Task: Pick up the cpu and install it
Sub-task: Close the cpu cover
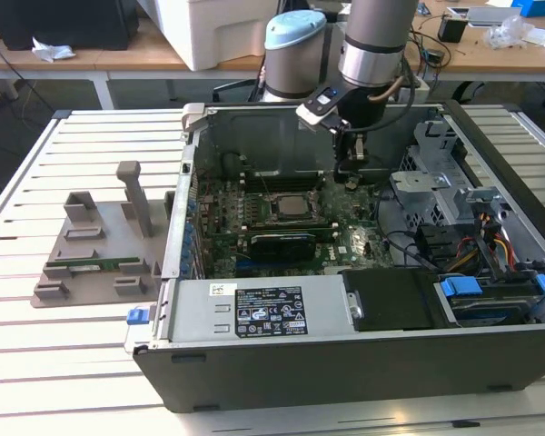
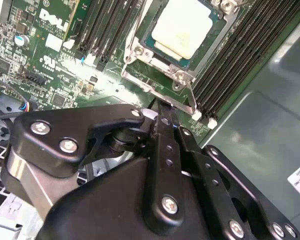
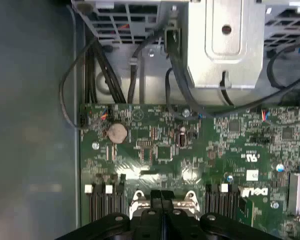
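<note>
In the exterior view you have the arm reaching down into the open computer case (image 1: 363, 363), which stands on the slatted surface (image 1: 36, 345). The pincer (image 1: 350, 173) hangs low over the motherboard (image 1: 222, 204), just to the exterior view's right of the cpu (image 1: 295, 207). The cpu lies flat in its socket in the middle of the board. To the exterior view's left of the case sits a grey holder (image 1: 82, 282) with a green memory stick (image 1: 91, 265) in it.

In the second wrist view your pincer (image 2: 162, 112) has its fingers together, with nothing visible between them. Their tip is close beside the edge of the metal socket frame (image 2: 155, 75); you cannot tell whether it touches. The cpu (image 2: 182, 25) rests inside that frame, silver top up, with memory slots (image 2: 240, 55) alongside.

In the first wrist view the pincer (image 3: 161, 196) again shows its fingers pressed side by side above the board. Beyond it you see a coin battery (image 3: 117, 132), black cables (image 3: 102, 75) and a metal cage (image 3: 225, 45).
</note>
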Available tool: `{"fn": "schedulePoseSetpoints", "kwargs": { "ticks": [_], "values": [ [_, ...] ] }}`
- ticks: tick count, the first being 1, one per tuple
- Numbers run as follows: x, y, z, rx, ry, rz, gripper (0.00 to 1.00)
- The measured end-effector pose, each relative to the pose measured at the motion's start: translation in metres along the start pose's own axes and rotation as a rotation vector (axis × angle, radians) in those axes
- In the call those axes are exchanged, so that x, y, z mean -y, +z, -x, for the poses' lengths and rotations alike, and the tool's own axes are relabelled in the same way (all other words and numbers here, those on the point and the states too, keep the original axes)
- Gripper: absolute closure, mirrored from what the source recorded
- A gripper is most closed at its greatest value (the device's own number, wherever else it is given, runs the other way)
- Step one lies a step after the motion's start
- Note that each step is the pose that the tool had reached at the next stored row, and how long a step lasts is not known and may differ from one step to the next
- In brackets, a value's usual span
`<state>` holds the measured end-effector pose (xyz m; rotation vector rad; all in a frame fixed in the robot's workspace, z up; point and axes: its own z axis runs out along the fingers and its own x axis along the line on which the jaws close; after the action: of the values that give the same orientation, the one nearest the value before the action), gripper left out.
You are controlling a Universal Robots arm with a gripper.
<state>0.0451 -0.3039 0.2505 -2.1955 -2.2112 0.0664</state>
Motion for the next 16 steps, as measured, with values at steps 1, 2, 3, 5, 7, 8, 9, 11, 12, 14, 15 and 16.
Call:
{"fn": "schedulePoseSetpoints", "kwargs": {
  "ticks": [1,2,3,5,7,8,9,11,12,14,15,16],
  "values": [
    [0.0085,0.0006,0.0000,0.0000,0.000,-0.0001,0.89],
    [0.0095,0.0007,0.0000,0.0001,0.000,0.0000,0.89],
    [0.0104,0.0007,-0.0001,0.0000,0.000,0.0000,0.89],
    [0.0114,0.0008,-0.0001,0.0000,0.000,0.0000,0.89],
    [0.0132,0.0009,-0.0001,0.0000,0.000,0.0000,0.89],
    [0.0138,0.0009,-0.0001,0.0000,0.000,0.0000,0.89],
    [0.0145,0.0010,-0.0001,0.0001,0.000,0.0000,0.89],
    [0.0172,0.0012,-0.0001,0.0001,0.000,0.0000,0.89],
    [0.0187,0.0013,-0.0002,0.0000,0.000,0.0000,0.89],
    [0.0228,0.0039,-0.0002,0.0002,0.000,0.0000,0.89],
    [0.0250,0.0062,-0.0003,0.0001,0.000,0.0000,0.89],
    [0.0271,0.0083,-0.0003,0.0000,0.000,0.0000,0.89]
  ]
}}
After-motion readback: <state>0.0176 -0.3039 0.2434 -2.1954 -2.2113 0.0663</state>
